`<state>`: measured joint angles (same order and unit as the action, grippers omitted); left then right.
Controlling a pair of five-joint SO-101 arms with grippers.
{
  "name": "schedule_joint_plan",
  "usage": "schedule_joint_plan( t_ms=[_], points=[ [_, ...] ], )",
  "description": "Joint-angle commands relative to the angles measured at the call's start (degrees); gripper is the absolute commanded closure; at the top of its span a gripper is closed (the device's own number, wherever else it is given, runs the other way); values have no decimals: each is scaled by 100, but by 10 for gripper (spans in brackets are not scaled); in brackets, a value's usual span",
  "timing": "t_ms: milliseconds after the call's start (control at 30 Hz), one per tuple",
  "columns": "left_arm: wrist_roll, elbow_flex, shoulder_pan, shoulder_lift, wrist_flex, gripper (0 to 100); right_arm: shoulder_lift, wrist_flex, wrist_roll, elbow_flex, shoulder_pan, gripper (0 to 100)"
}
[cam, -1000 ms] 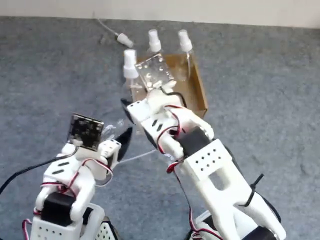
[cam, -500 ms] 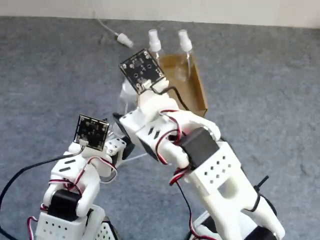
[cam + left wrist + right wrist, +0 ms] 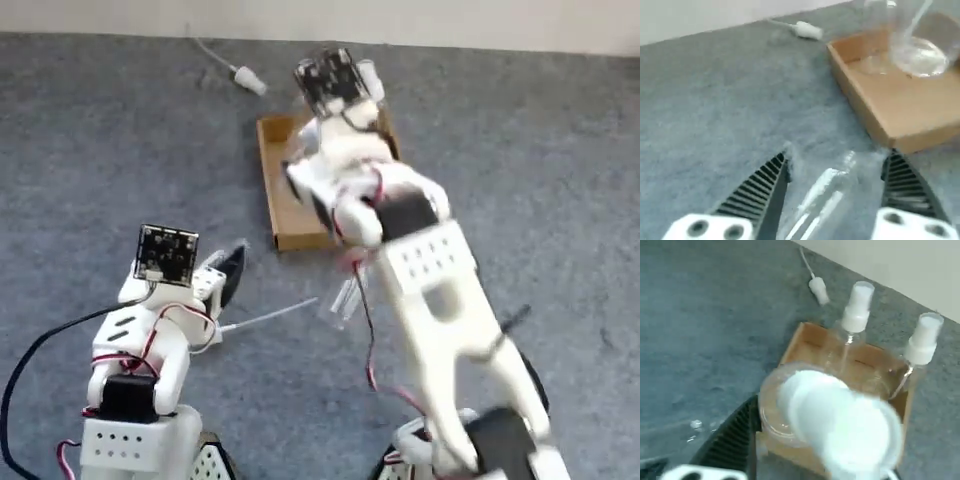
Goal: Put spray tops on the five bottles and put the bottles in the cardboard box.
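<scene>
Capped bottle [image 3: 840, 420] is clamped in the right gripper [image 3: 815, 450] over the box [image 3: 812, 336]; lowering and release are called for. A lying bottle [image 3: 824, 196] is straddled by the open left gripper [image 3: 837, 160].

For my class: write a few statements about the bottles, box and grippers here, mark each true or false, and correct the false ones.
1. A loose spray top lies on the carpet, outside the box. True.
2. The left gripper is shut on a spray top. False: its jaws stand open on either side of the lying bottle.
3. Two standing bottles in the box have tops on. True.
4. The right gripper hangs over bare carpet with nothing in it. False: it is shut on the held bottle, above the box.
</scene>
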<state>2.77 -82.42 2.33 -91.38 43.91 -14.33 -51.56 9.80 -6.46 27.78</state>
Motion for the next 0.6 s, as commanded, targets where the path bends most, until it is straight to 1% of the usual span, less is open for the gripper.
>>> schedule_joint_plan(
  t_ms=[0,167,300,433,567],
  points=[
    [70,-66,84,4,-404,772,1007,365,299,1015,-207,995],
    [70,-75,84,4,-396,772,2387,374,316,2229,-338,995],
    [70,-75,84,4,-396,772,3222,365,325,2870,-321,995],
    [70,-75,84,4,-396,772,3732,356,316,3371,-330,995],
    [70,-75,84,4,-387,772,4031,356,325,3512,-277,995]
  ],
)
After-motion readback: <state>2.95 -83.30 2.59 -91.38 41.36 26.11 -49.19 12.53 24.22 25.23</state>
